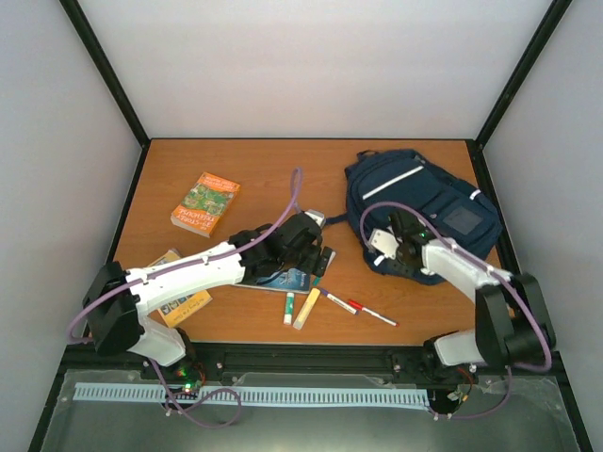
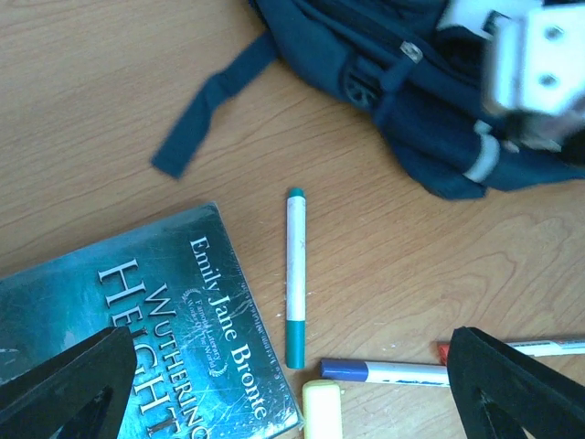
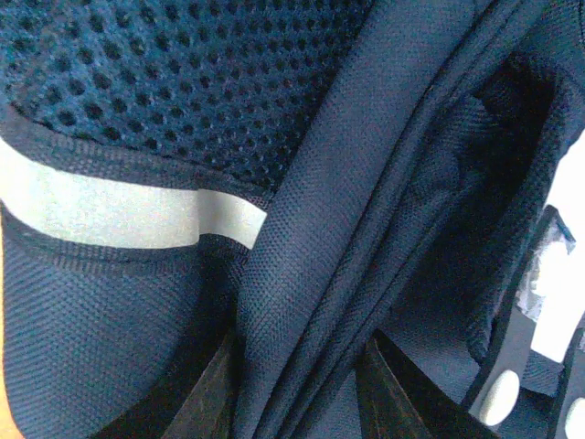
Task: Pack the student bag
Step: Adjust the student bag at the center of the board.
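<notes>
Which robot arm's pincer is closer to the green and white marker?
Left. The left pincer hovers open just above the marker, which lies beside the book. The right pincer is away at the student bag, with bag fabric between its fingers.

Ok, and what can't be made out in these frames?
- Inside of the student bag: the right wrist view shows only fabric folds; from the top, the right arm overlaps its near end.
- Grip of the right tool: its fingers sink into that fabric, so closure is unconfirmed.
- Blue book: title cut by a finger of the left tool and the left wrist view's edge.
- Orange book: cover text too small from the top.
</notes>
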Action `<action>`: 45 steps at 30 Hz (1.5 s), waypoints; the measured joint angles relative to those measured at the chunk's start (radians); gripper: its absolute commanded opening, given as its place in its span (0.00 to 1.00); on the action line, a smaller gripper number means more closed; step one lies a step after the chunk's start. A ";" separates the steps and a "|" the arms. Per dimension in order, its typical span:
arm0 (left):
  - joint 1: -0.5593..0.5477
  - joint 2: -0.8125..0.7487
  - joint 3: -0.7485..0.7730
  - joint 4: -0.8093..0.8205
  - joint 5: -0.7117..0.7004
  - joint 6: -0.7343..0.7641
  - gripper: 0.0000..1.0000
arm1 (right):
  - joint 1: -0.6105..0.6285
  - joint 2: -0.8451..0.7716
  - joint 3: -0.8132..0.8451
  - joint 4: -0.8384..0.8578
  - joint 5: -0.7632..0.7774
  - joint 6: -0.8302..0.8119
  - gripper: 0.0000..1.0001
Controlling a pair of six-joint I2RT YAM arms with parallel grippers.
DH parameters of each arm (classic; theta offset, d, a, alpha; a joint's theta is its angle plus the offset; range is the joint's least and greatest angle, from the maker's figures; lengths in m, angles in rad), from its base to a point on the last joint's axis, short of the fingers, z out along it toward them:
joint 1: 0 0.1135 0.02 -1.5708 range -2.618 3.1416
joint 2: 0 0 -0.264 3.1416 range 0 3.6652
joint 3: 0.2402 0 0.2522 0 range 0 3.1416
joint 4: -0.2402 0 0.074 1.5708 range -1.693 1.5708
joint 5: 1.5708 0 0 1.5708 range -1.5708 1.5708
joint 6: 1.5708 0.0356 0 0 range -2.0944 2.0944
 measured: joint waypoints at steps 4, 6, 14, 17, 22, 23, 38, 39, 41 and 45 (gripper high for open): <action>0.001 0.023 -0.001 0.017 0.007 -0.004 0.96 | -0.034 -0.210 -0.151 -0.028 -0.046 -0.192 0.36; 0.005 0.039 -0.001 0.024 0.019 -0.004 0.96 | -0.079 -0.288 -0.196 -0.054 -0.068 -0.279 0.37; 0.103 0.133 0.063 0.043 0.145 -0.002 0.96 | -0.448 -0.304 -0.006 -0.312 -0.248 -0.556 0.67; 0.155 0.176 0.143 0.050 0.207 -0.002 0.96 | -0.477 -0.341 0.134 -0.423 -0.379 -0.575 0.71; 0.214 0.293 0.327 0.066 0.308 -0.003 0.95 | -0.481 -0.391 0.165 -0.490 -0.473 -0.434 0.70; 0.222 0.324 0.365 0.067 0.325 -0.003 0.95 | -0.491 -0.375 0.164 -0.495 -0.475 -0.396 0.70; 0.309 0.806 0.809 0.033 0.441 -0.050 0.80 | -0.740 -0.343 0.027 -0.489 -0.334 -0.169 0.79; 0.309 0.832 0.826 0.033 0.449 -0.053 0.79 | -0.740 -0.346 0.006 -0.484 -0.314 -0.170 0.79; 0.309 0.886 0.852 0.034 0.472 -0.059 0.71 | -0.740 -0.345 -0.035 -0.460 -0.271 -0.172 0.79; 0.309 0.951 0.856 0.041 0.541 -0.069 0.51 | -0.740 -0.297 -0.074 -0.396 -0.214 -0.182 0.76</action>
